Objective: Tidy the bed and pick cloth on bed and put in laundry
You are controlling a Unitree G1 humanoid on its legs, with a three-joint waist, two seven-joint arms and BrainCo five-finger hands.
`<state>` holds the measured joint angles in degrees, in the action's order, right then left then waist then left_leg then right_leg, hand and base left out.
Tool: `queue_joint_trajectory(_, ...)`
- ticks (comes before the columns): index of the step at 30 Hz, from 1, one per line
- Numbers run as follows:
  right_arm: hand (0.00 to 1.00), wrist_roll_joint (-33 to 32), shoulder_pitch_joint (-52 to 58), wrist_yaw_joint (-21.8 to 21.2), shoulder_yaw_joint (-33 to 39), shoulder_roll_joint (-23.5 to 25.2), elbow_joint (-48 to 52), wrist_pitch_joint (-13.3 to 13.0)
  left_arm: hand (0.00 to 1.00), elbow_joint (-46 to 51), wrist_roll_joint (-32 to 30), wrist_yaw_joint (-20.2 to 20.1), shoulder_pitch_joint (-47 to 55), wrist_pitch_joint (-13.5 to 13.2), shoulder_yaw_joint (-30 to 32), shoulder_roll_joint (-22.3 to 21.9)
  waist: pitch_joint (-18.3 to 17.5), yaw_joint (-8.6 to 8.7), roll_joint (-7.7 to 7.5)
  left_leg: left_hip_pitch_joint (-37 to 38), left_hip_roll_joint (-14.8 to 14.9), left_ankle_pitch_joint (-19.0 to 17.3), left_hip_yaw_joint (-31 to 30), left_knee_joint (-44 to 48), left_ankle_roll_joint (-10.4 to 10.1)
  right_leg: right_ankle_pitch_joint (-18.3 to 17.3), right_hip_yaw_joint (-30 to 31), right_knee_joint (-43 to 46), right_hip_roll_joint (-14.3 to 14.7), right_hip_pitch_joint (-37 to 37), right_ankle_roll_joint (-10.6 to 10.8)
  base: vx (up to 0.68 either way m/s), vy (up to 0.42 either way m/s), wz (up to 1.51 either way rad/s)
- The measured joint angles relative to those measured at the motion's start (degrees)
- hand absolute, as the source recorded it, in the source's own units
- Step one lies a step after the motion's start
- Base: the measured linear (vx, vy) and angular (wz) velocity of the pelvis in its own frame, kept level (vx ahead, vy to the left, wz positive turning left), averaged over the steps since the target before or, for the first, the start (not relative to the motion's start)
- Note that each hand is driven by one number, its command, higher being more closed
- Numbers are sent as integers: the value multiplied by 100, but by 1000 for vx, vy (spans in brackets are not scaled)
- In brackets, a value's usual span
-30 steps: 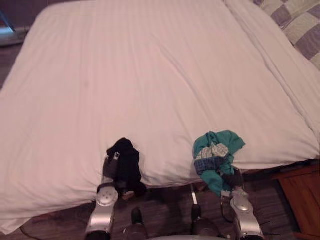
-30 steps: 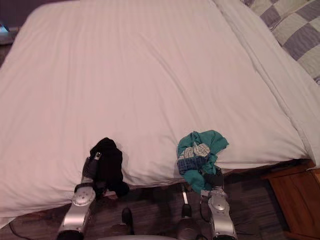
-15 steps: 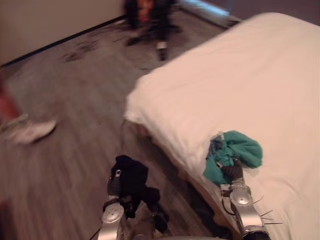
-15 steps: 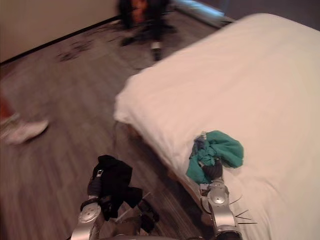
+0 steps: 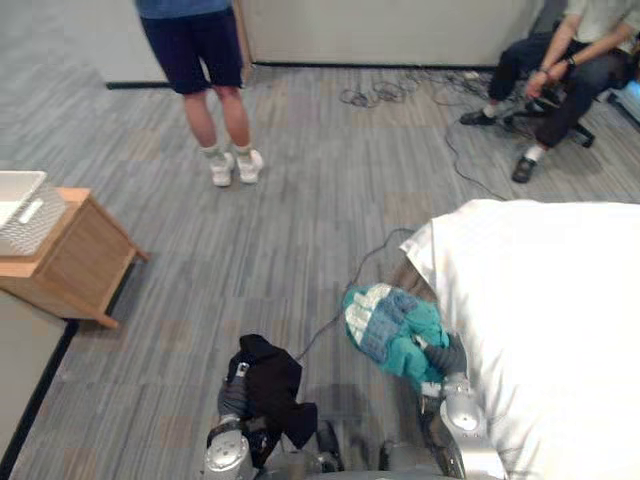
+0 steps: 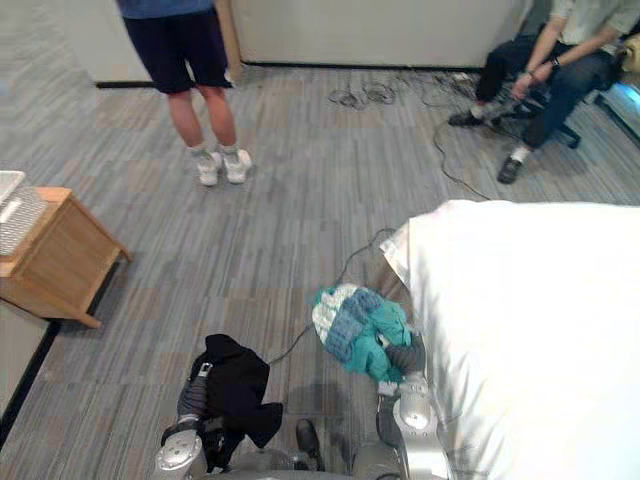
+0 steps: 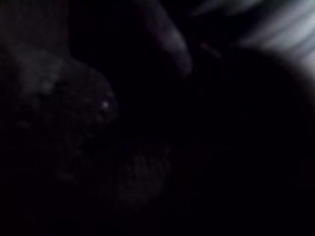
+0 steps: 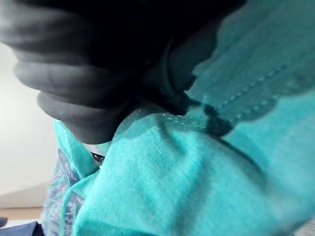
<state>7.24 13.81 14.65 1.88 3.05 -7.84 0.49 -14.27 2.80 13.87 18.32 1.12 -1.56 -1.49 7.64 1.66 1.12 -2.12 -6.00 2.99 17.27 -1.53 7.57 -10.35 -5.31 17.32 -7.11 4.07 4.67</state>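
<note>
My left hand [image 5: 231, 401] is low in the left eye view, shut on a bunched black cloth [image 5: 266, 383] that hangs over the grey carpet. The left wrist view is dark with the black cloth [image 7: 147, 147] pressed close. My right hand [image 5: 448, 356] is shut on a teal cloth with a blue-and-white patterned part [image 5: 388, 324], held up beside the bed's corner. In the right wrist view the teal cloth [image 8: 197, 187] bunches against the hand's dark cover. The bed [image 5: 545, 320], under a smooth white sheet, lies at the right.
A wooden side table [image 5: 75, 262] stands at the left with a white basket [image 5: 22, 210] on top. One person [image 5: 205, 60] stands on the carpet ahead. Another person [image 5: 560, 60] sits on a chair at the far right. Cables [image 5: 380, 95] lie by the wall.
The whole picture has swung from the bed to the carpeted floor, so the camera has turned. Both hands still hold their cloths, now off the bed.
</note>
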Motion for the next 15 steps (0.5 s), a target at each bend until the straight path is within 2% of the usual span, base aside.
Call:
queue_joint_trajectory(3, 100, -8, 27, 29, 11, 1, -24, -2, 100, -57, 14, -7, -92, -17, -134, -57, 12, -114, 45, 10, 101, 38, -1, -77, -52, 277, -12, -591, 141, -219, -15, 48, -40, -5)
queue_joint_trajectory(5, 100, -51, 47, 29, 9, 4, -40, -1, 100, -124, 121, -9, -104, -19, -245, -60, 12, -110, 46, 146, 112, 86, -2, -216, -124, 387, 0, -813, 191, -376, -49, 12, -46, -5)
queue_joint_trajectory(6, 100, -272, 365, 29, 14, 6, -537, 0, 100, -448, 310, -29, -88, -24, -556, -167, -303, -250, 87, 295, 405, 117, -19, -429, -375, 609, -41, -1454, 540, -733, -280, 3, -13, -3)
queue_joint_trajectory(11, 100, -273, 388, 29, 54, 4, -613, -10, 100, -517, 310, -29, -105, -32, -546, -161, -304, -251, 87, 297, 412, 116, -10, -429, -376, 608, -35, -1455, 545, -733, -280, 0, 0, -1)
queue_joint_trajectory(15, 100, -447, 301, 21, 217, 1, -1294, 2, 100, -1140, 317, -18, -238, -33, -346, -100, -305, -259, 86, 309, 440, 99, 28, -427, -403, 605, 22, -1454, 576, -730, -283, 0, 0, -6)
